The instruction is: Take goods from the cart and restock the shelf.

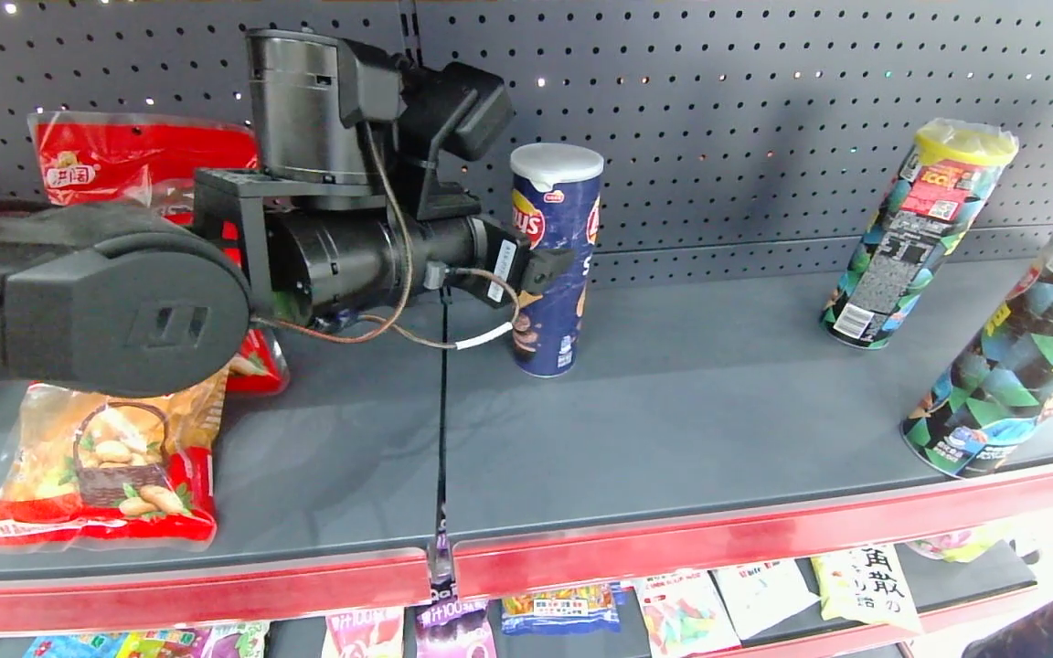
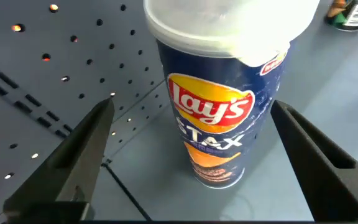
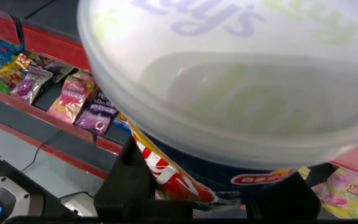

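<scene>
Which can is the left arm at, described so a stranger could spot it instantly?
On the grey shelf backed by pegboard, look mid-shelf, between the open jaws of the left gripper. The can stands upright there: dark blue with a white lid, unlike the two yellow-lidded patterned cans to its right.

- The left arm's matte black, rounded plastic joint housing (image 1: 115,311) bore a recessed mark of two slanted slots on its face.
- A black, open rectangular bracket frame (image 1: 225,215) adjoined a glossy black cylindrical wrist segment (image 1: 353,260).
- Above these were a dark grey metal cylinder (image 1: 293,105) and a boxy black camera housing (image 1: 462,105).
- A thin brown cable (image 1: 394,228) looped along the wrist and ended in a white sleeve (image 1: 483,336).
- A small white printed label (image 1: 502,265) was stuck near the wrist's tip.
- The left gripper (image 2: 197,155) had matte black, flat, wedge-shaped fingers (image 2: 86,162).
- The right gripper (image 3: 204,199) had blocky black fingers (image 3: 129,186).
</scene>
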{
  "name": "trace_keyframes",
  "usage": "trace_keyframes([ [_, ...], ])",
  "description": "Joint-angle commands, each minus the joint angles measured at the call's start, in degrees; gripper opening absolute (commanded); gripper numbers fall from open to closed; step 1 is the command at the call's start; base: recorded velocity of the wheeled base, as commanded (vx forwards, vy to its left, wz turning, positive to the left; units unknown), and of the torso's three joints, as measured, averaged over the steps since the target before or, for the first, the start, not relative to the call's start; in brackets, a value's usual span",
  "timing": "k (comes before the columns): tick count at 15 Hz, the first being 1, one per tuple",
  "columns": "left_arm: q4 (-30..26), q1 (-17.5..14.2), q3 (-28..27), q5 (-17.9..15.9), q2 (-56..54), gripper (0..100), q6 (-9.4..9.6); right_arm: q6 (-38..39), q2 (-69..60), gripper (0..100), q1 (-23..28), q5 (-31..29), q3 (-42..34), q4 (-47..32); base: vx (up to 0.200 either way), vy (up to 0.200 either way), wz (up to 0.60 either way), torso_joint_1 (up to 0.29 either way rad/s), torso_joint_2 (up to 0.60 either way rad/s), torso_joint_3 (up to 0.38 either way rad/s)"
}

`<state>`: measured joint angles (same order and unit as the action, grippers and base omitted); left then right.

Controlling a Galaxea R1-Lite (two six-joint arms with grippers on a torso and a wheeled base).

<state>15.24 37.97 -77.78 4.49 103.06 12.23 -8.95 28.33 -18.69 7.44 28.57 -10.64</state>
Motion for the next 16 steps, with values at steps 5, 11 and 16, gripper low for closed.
trace_keyframes([
  [5,4.01,3.25,0.26,5.71,1.44,100,-0.19,-0.02,0.06,0,-0.03,0.03,-0.45,0.01,0.000,0.000,0.00,0.000,0.00,0.000],
  [11,4.10,5.80,0.70,7.20,0.92,100,-0.71,-0.02,0.15,0,-0.03,0.03,-0.54,0.01,0.000,0.000,0.00,0.000,0.00,0.000],
  [16,4.19,7.99,0.43,15.55,1.88,100,-0.98,0.95,0.32,0,-0.03,-0.05,-0.63,0.10,0.000,0.000,0.00,0.000,0.00,0.000],
])
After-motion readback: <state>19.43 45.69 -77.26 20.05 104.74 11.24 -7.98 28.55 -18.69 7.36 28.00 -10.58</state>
